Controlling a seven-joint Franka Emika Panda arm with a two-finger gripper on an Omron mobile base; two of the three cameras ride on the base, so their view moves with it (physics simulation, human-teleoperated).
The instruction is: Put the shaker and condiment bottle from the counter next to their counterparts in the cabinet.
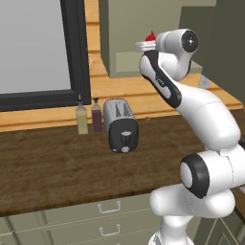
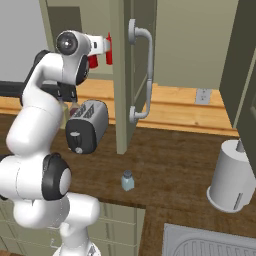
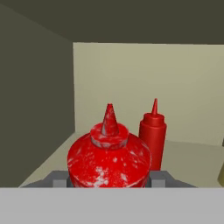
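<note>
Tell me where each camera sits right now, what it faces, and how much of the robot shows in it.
Left base view: behind the arm on its left, looking over the counter at the toaster; the arm rises at lower right.
Right base view: behind on the right, facing the cabinet door and the shaker; the arm rises at lower left.
Hand view: on the hand, looking into the cabinet at the condiment bottle between the gripper fingers, beside the tall red bottle.
Shared: both base views show the toaster, counter and arm.

Condiment bottle [image 3: 109, 164]: glossy red, white-flecked. Slim bottle [image 3: 152, 136]: plain red. Shaker [image 2: 127, 181]: pale blue-grey, grey cap. Tabletop [image 1: 62, 167]: dark brown wood grain. Cabinet [image 3: 144, 87]: olive-khaki. Toaster [image 1: 121, 125]: grey, black ends.
</note>
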